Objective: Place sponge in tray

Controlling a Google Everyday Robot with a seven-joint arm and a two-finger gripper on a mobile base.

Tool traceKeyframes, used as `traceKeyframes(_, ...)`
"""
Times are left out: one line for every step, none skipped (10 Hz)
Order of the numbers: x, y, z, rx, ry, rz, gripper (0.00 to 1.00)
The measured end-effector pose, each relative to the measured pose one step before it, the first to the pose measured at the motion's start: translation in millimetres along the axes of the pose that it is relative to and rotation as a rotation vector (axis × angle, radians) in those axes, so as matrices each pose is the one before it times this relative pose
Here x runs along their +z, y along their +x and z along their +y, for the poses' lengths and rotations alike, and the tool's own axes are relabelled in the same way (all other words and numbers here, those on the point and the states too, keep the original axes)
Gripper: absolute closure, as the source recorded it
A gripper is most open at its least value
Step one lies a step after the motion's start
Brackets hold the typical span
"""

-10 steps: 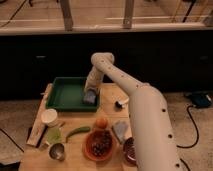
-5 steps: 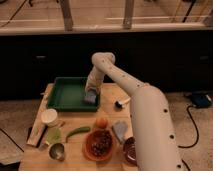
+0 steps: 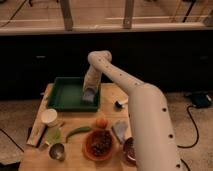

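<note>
Almost still | jaws hold sponge [image 3: 89,94] | at tray [image 3: 67,95] near-right corner | slight shift vs prior frame.

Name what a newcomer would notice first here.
The big white arm arches from the lower right up over the table. Its claw hangs over the right end of the green tray at the table's back, with the blue-grey sponge at its tip. Nearer, an orange sits behind a brown bowl.
</note>
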Motion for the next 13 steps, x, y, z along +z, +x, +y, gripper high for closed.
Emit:
traceKeyframes(-1.06,0.02,-0.73,-0.00129,-0.00109,0.00149,0.80)
traceKeyframes(-1.73,0.02,-1.44,-0.00249,-0.00092,0.00214,0.69)
traceKeyframes(-2.18,0.44,-2.33,-0.00451,-0.00220,0.00376,0.48)
traceKeyframes(-0.98,0.15,-0.91,-0.00275,-0.00171,0.00093,0.36)
traceKeyframes(-0.55,-0.25,-0.98,-0.00412,-0.00405,-0.00200,0.27)
traceKeyframes(0.34,-0.06,-2.55,-0.00682,-0.00242,-0.00226,0.20)
traceKeyframes(0.07,0.04,-1.76,-0.00433,-0.00017,-0.00090,0.20)
traceKeyframes(-0.05,-0.11,-0.73,-0.00355,-0.00086,-0.00205,0.20)
traceKeyframes(-0.40,-0.17,0.22,-0.00338,0.00029,-0.00167,0.20)
traceKeyframes(-0.02,-0.11,0.11,-0.00311,0.00198,-0.00082,0.20)
traceKeyframes(0.33,-0.45,-0.78,-0.00582,0.00445,-0.00171,0.20)
traceKeyframes(-0.10,0.11,0.11,-0.00352,0.00578,-0.00008,0.20)
traceKeyframes(-0.15,-0.10,0.50,-0.00428,0.00523,-0.00107,0.20)
